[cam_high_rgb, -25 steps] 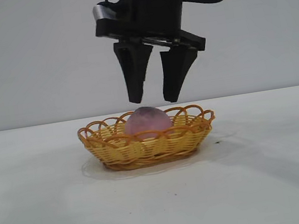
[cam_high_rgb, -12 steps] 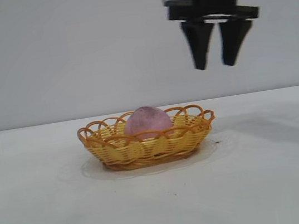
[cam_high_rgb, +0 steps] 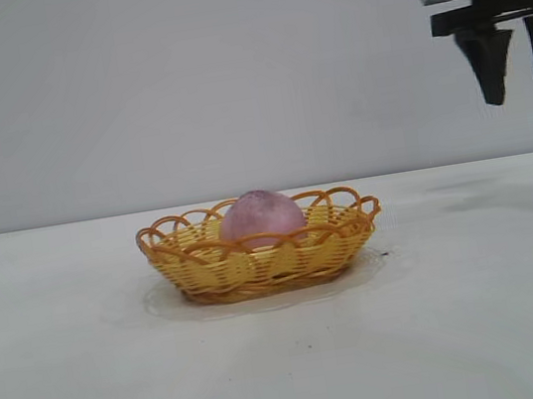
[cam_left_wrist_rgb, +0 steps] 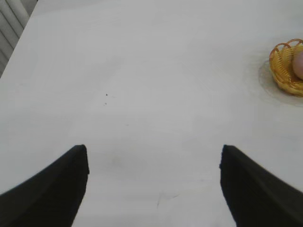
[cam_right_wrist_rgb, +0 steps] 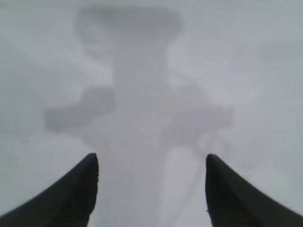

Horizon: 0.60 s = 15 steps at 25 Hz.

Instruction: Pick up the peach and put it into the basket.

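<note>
one surface [cam_high_rgb: 94,386], bare but for one basket [cam_high_rgb: 256,261] with one peach [cam_high_rgb: 261,215] resting inside it, so the placing step looks done. the right fingers [cam_high_rgb: 520,71] hang released and empty, high up and well off to the side of the basket (nothing between them). the left fingers [cam_left_wrist_rgb: 151,189] sit spread, empty, far from it. next: likely just parking the arm.

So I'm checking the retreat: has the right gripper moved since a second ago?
Yes. The right gripper, open and empty, has swung from directly above the basket and peach to the exterior view's right edge.
</note>
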Motion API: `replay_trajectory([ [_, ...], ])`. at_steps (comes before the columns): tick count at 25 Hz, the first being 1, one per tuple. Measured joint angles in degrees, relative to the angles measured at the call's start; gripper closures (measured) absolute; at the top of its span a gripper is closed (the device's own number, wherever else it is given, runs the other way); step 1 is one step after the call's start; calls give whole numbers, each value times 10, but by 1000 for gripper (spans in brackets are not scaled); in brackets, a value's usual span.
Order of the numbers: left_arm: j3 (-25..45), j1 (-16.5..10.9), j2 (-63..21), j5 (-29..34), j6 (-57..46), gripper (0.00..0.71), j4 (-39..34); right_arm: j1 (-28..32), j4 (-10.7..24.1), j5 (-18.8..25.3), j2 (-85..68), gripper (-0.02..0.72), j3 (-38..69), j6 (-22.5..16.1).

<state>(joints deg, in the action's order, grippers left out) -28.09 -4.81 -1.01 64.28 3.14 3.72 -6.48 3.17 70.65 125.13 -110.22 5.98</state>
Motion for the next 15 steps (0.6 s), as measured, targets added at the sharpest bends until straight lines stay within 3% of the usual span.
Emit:
replay_trajectory([
  [10,0,0,-1,0,0,161,0,23,-10,4,-159,283,3,-5],
  [15,0,0,-1,0,0,161,0,23,-11,7,-284,283,55,-6],
])
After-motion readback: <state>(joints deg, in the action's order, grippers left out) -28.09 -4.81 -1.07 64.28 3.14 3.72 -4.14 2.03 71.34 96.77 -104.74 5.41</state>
